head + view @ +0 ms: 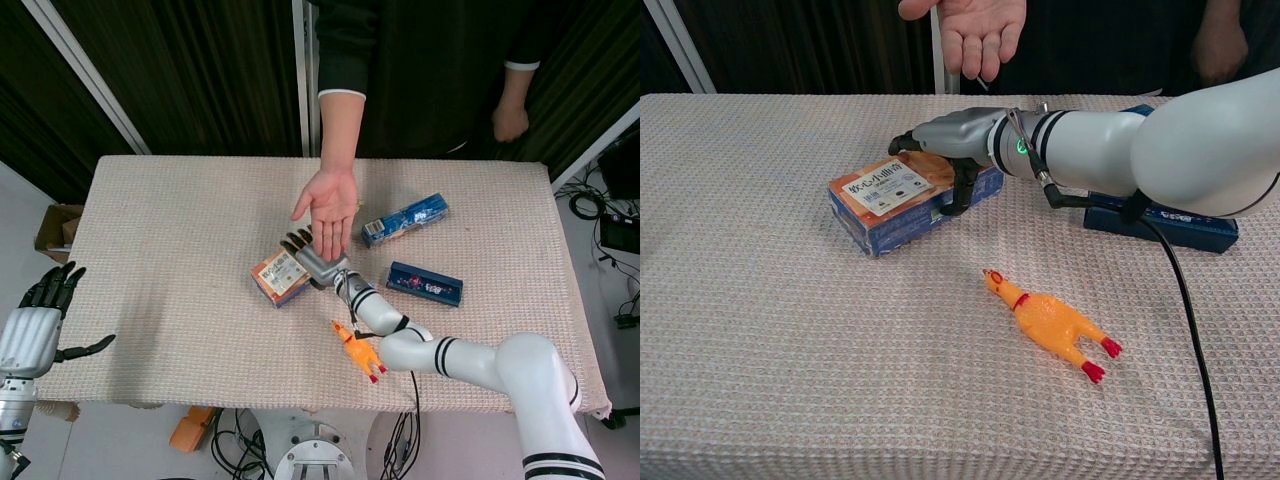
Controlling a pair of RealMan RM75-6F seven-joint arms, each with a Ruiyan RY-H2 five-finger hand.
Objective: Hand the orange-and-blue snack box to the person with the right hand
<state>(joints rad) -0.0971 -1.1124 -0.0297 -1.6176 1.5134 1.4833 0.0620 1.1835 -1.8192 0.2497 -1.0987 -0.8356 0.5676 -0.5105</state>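
Note:
The orange-and-blue snack box (273,281) (883,201) lies flat near the table's middle. My right hand (312,258) (952,138) lies across its right end, fingers stretched over the top and thumb down against the near side; the box still rests on the cloth. Just beyond the box, the person's open palm (330,205) (976,28) hovers face up. My left hand (35,322) hangs off the table's left edge, fingers apart and holding nothing.
A yellow rubber chicken (358,352) (1052,326) lies in front of my right forearm. A light blue box (403,219) and a dark blue box (425,284) (1180,226) sit to the right. The table (170,230) has a woven beige cloth.

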